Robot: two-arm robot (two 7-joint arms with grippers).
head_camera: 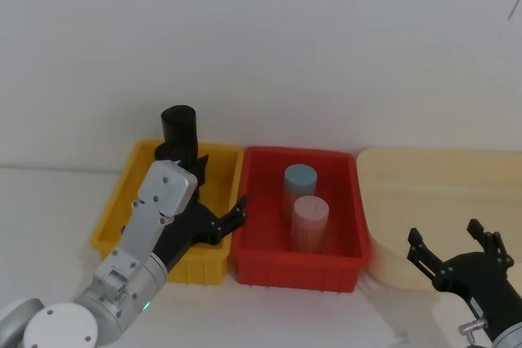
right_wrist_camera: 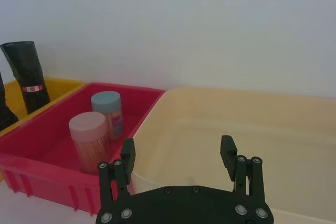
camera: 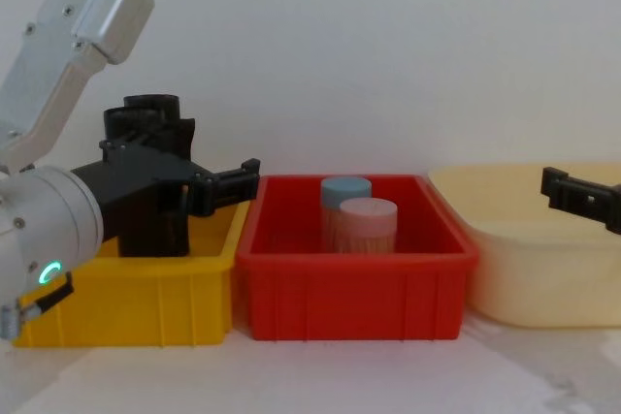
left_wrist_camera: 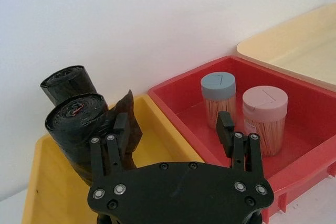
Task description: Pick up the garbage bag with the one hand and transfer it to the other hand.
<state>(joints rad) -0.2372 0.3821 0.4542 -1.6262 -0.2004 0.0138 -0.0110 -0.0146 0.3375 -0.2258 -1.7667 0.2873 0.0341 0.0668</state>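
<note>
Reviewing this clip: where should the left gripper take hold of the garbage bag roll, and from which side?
Probably its upper cylinder body, above the yellow bin's wall, coming level from the robot's side. The garbage bag stands upright, a second roll stands close behind it, and the loose flap beside it gives no firm hold.

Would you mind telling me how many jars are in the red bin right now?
2. Both stand upright in the red bin: the blue-lidded jar toward the wall, the pink-lidded jar just in front of it, nearer the robot. Nothing seems hidden.
</note>
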